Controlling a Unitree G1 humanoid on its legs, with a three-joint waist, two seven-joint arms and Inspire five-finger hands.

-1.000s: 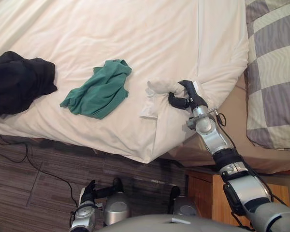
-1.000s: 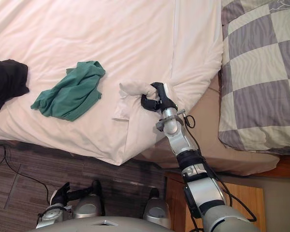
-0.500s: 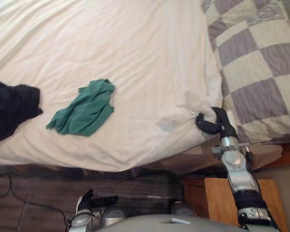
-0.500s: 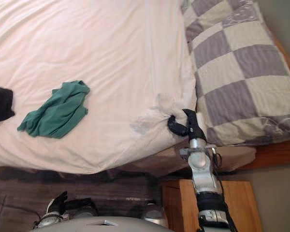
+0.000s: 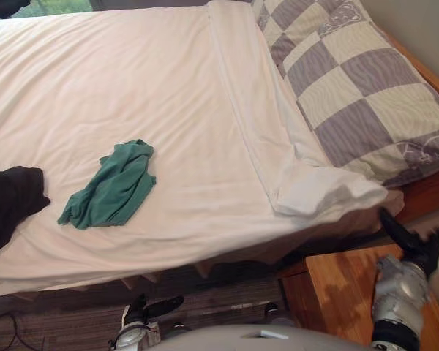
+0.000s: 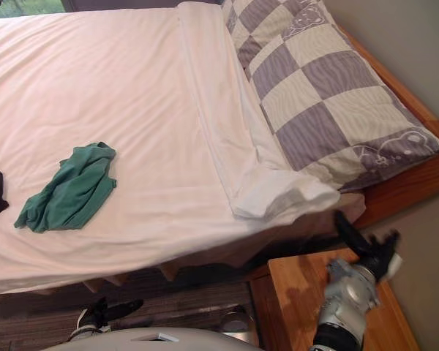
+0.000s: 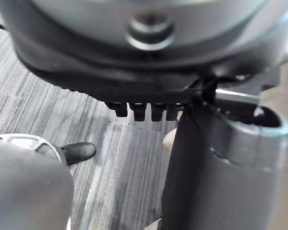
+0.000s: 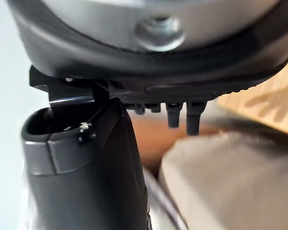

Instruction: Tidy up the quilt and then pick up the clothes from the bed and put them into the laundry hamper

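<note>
On the far left, black clothes (image 5: 11, 205) lie on the bed's near side, and the picture edge cuts them off. Next to them, but not touching, a green top (image 5: 110, 186) lies crumpled on the white quilt (image 5: 132, 95). Its long side runs from the near left to the far right. Down by the floor (image 5: 44, 322), the left hand (image 5: 143, 311) hangs with loose fingers and holds nothing. The quilt covers the bed, and its folded edge runs from the far side to the near side, right beside the checked pillow (image 5: 358, 80). A small pattern on the pillow's corner is too tiny to make out. On the right, the right hand (image 5: 413, 245) is blurry, with its fingers spread wide and empty, above the wooden nightstand (image 5: 336, 292) and apart from the quilt.
</note>
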